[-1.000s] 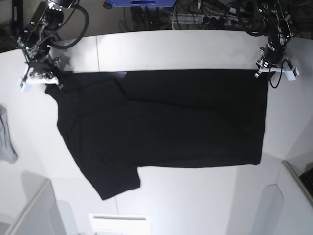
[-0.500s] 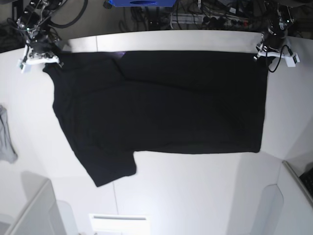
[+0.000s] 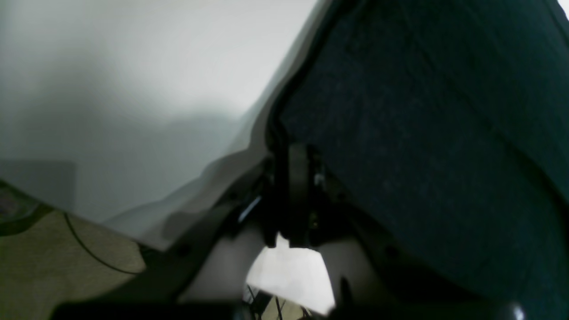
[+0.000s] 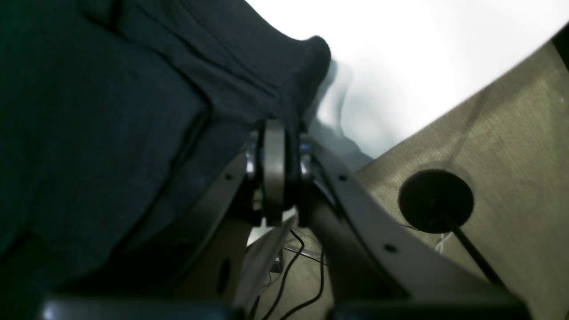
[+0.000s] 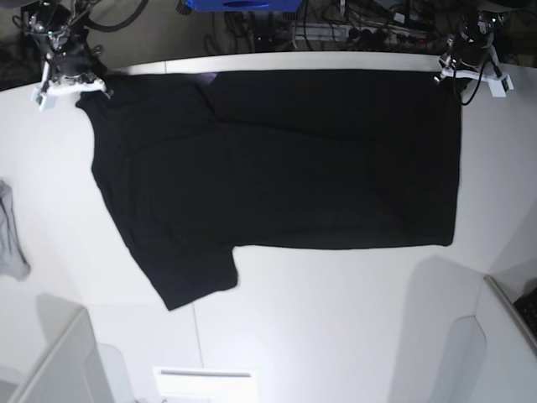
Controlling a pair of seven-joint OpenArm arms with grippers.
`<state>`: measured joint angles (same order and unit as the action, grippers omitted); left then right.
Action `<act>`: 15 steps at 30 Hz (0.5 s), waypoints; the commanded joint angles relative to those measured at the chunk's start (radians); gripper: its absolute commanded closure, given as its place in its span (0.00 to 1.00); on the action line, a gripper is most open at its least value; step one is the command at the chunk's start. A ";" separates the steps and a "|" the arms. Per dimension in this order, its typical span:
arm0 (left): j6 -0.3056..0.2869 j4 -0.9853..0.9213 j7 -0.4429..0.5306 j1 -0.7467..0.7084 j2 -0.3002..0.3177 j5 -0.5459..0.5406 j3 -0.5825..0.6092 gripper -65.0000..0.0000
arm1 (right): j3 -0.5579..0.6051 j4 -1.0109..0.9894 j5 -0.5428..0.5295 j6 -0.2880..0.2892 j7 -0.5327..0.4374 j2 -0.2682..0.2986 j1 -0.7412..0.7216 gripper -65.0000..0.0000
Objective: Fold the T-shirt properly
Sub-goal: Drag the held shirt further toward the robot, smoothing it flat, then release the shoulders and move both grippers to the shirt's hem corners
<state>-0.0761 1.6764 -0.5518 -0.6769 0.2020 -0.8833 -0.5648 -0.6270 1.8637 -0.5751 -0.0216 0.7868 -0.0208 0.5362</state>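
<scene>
Right gripper [image 5: 69,82]: clenching the T-shirt's far left corner at the table's back edge.
T-shirt [image 5: 285,159]: lying spread, plain black side up, across the white table [image 5: 336,336], one sleeve pointing toward the near left.
Left gripper [image 5: 471,69]: pinching the far right corner of the cloth.
Grey cloth [image 5: 10,239]: sitting at the left edge, apart.

The T-shirt [image 5: 277,168] is a large, plain black short-sleeved one, spread wide across the upper half of the base view on the white bench [image 5: 336,336]. Its long edges run left to right, and the top edge lies along the far rim. One sleeve juts toward the lower left of the frame. The cloth lies mostly flat with faint creases near the upper left.
</scene>
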 commanded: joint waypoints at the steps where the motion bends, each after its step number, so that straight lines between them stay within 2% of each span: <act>1: -0.001 0.024 0.009 -0.013 0.009 -0.004 -0.008 1.00 | -0.006 0.018 -0.003 0.002 -0.013 0.008 0.008 1.00; 12: 0.003 0.024 0.009 -0.017 0.007 -0.004 -0.008 1.00 | -0.009 0.030 -0.003 0.002 -0.011 0.008 0.023 1.00; 15: 0.003 0.024 0.009 -0.027 0.007 -0.004 -0.008 1.00 | -0.011 0.030 -0.003 0.002 -0.014 0.008 0.023 0.67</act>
<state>-0.0750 1.6840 -0.5537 -0.6876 0.2001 -0.8837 -0.5648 -0.6289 1.8740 -0.5716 -0.0216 0.7895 -0.0200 0.5552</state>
